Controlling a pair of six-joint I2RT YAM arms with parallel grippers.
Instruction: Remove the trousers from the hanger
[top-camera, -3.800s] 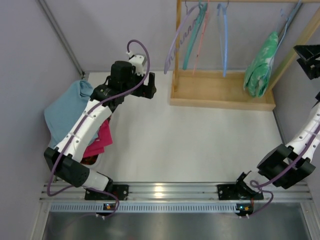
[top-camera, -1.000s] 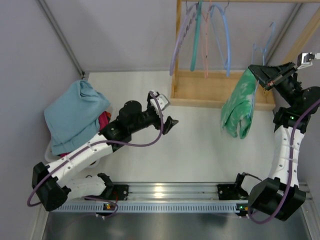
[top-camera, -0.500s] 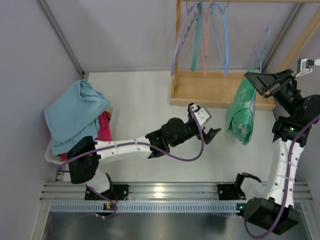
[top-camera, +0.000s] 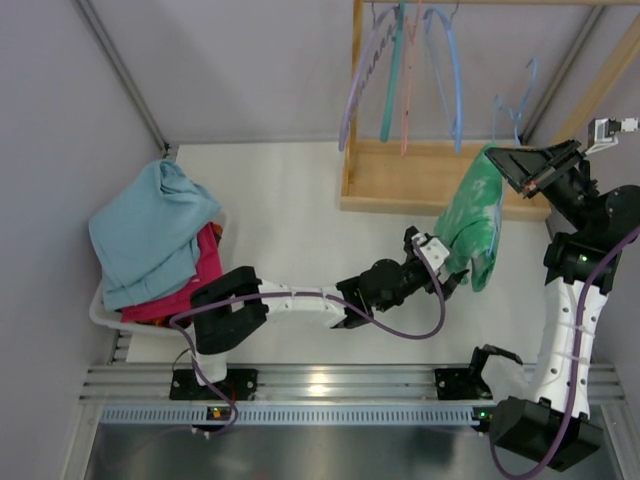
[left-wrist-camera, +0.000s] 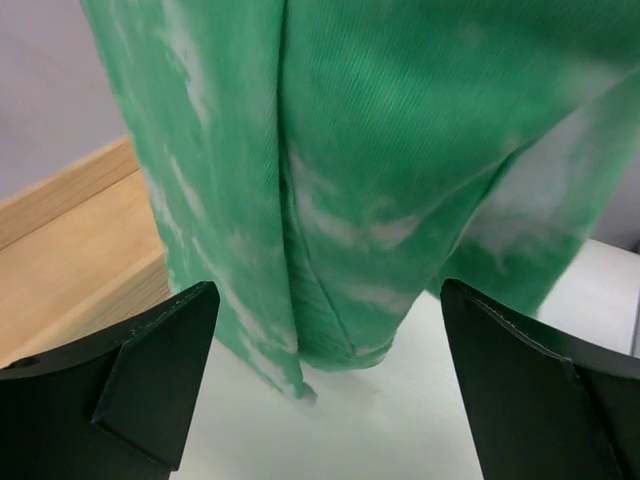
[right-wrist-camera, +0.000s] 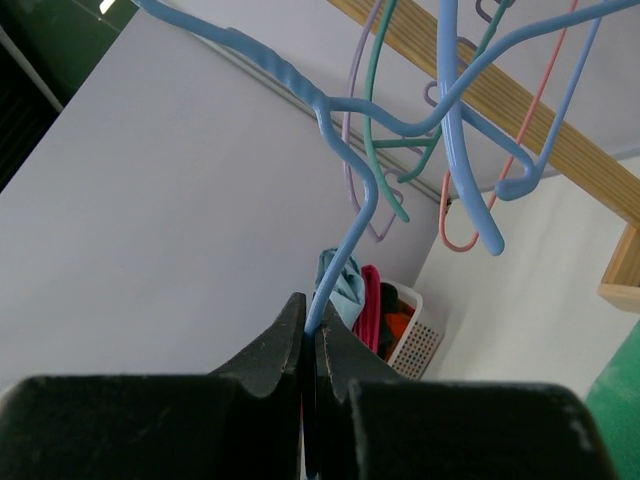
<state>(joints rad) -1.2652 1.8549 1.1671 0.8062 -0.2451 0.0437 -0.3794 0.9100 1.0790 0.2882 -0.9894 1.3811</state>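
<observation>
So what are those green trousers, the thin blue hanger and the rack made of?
The trousers look like soft matte cotton-type cloth: fine ribbing and limp folds show up close. The hanger seems smooth, slightly glossy plastic or coated wire; I cannot tell which. The rack looks like pale bare wood, with faint grain.

Held the left arm (top-camera: 300, 298) stretched low and almost straight toward the right, left gripper (left-wrist-camera: 325, 375) with jaws spread wide. Stood the right arm (top-camera: 572, 300) upright, right gripper (right-wrist-camera: 308, 318) up high, pointed leftward, pinched tight on the hanger (right-wrist-camera: 345, 240) wire.
</observation>
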